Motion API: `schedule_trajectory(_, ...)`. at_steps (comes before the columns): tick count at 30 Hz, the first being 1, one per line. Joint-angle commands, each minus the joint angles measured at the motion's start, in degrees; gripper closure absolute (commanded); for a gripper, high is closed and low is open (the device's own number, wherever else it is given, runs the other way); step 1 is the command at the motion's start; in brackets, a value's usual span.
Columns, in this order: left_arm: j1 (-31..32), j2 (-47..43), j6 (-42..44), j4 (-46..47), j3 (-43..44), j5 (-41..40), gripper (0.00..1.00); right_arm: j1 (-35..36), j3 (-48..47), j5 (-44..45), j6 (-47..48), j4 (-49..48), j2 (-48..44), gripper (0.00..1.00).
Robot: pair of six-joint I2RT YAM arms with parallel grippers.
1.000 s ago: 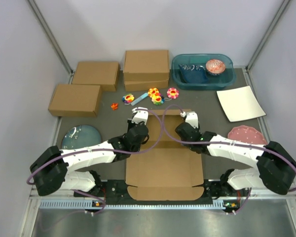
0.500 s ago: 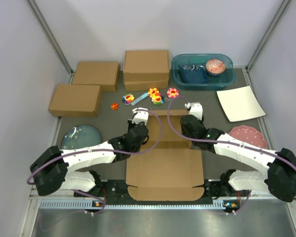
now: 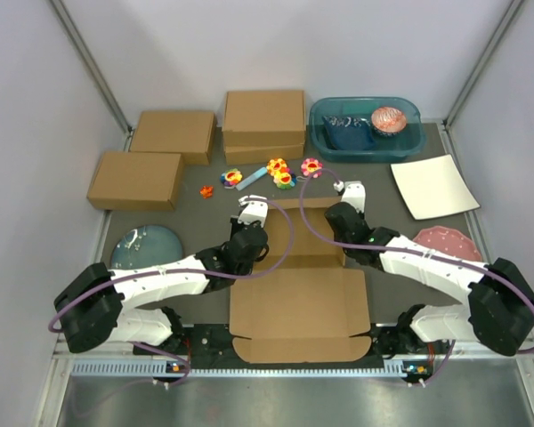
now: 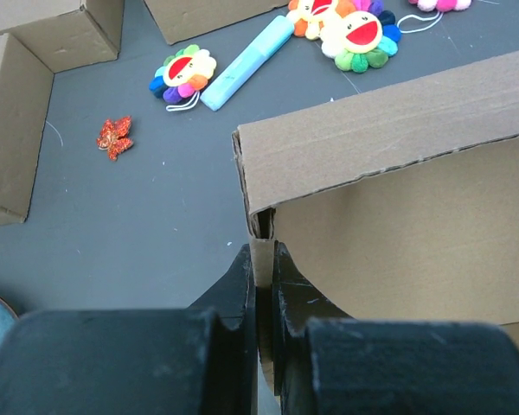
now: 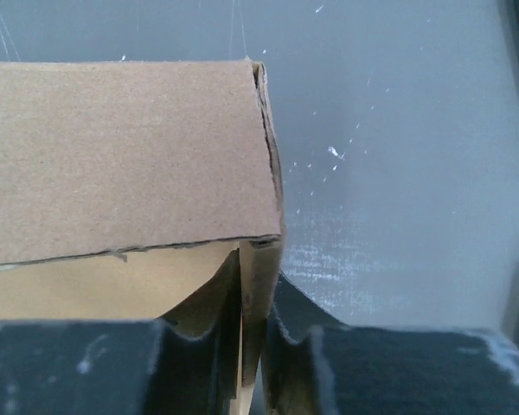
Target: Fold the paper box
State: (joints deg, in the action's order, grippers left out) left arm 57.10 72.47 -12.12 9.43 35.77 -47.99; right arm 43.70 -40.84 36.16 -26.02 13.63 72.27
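Observation:
The paper box (image 3: 298,302) lies in the middle of the table, its wide flat panel toward the arm bases and its far part raised between the two arms. My left gripper (image 3: 252,213) is at the far left corner. In the left wrist view this gripper (image 4: 264,259) is shut on the thin upright left side wall, under the folded far wall (image 4: 398,147). My right gripper (image 3: 348,196) is at the far right corner. From the right wrist, the gripper (image 5: 259,272) is shut on the right side wall beneath the far wall (image 5: 121,156).
Four ready-made brown boxes (image 3: 135,178) (image 3: 173,133) (image 3: 263,124) stand at the back left. A teal bin (image 3: 365,129), a white sheet (image 3: 433,185) and a pink plate (image 3: 445,242) are on the right. Flower toys (image 3: 280,171) lie behind the box; a blue plate (image 3: 145,246) is left.
My right gripper moved away to the box's far right corner, opened, then shut on the right side wall. The left gripper kept its grip and place.

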Motion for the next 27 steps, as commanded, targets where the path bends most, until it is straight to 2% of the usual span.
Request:
schedule_trajectory(1, 0.91, -0.66, 2.45, -0.47, -0.09, 1.23, 1.00, 0.07, 1.02, 1.19, 1.41, -2.20, -1.52, 0.83)
schedule_trajectory(2, 0.91, -0.40, 2.45, -0.29, -0.09, 1.23, 1.00, 0.07, 1.03, 1.19, 1.67, -2.29, -1.43, 0.85)
schedule_trajectory(3, 0.91, -0.22, 2.19, -0.29, 0.00, 1.23, 1.00, 0.07, 0.94, 1.63, 1.50, -2.12, -1.26, 1.00)
schedule_trajectory(6, 0.91, 0.57, 1.93, -0.29, 0.53, 1.23, 1.00, -0.02, 0.94, 1.28, 1.33, -1.24, -1.34, 1.00)
schedule_trajectory(7, 0.91, 0.66, 1.66, -0.55, 0.70, 1.06, 1.00, 0.07, 1.37, 0.50, 1.06, -1.32, -1.78, 0.97)
schedule_trajectory(8, 0.91, 0.75, 1.49, -0.73, 0.62, 0.97, 1.00, 0.07, 1.55, 0.14, 0.89, -1.32, -2.39, 0.85)
schedule_trajectory(9, 0.91, 0.75, 1.31, -0.82, 0.62, 0.97, 1.00, -0.02, 1.81, -0.21, 0.62, -1.41, -3.44, 0.79)
schedule_trajectory(10, 0.91, 0.66, 1.14, -1.08, 0.62, 0.97, 1.00, 0.07, 1.99, -0.65, 0.53, -1.32, -3.97, 0.77)
schedule_trajectory(13, 0.91, 0.57, 0.34, -1.78, 0.62, 1.14, 0.98, 0.07, 2.08, -1.01, 0.62, -0.71, -5.12, 0.90)
schedule_trajectory(14, 0.91, 0.48, 0.26, -2.13, 0.62, 1.40, 0.95, 0.07, 2.25, -1.01, 0.53, -0.45, -5.38, 1.00)
schedule_trajectory(17, 0.91, 0.13, 0.17, -1.79, -0.17, 1.93, 1.00, 0.07, 2.69, -1.53, 0.27, -0.36, -6.17, 1.00)
schedule_trajectory(20, 0.91, -0.92, 0.08, 0.22, -1.75, 1.93, 1.00, 0.15, 3.40, -1.71, 0.27, -0.44, -7.05, 1.00)
schedule_trajectory(23, 0.91, -2.33, 0.95, 3.13, -3.33, 1.14, 1.00, 0.85, 5.68, -1.89, 1.84, -4.91, -10.20, 1.00)
schedule_trajectory(24, 0.91, -2.68, 2.35, 6.62, -4.12, 0.01, 1.00, 1.29, 6.47, -1.36, 3.07, -6.41, -11.26, 1.00)
schedule_trajectory(27, 0.91, -4.00, 7.08, 15.32, -6.84, -1.75, 1.00, 2.09, 10.59, 1.54, 5.88, -17.54, -15.13, 1.00)
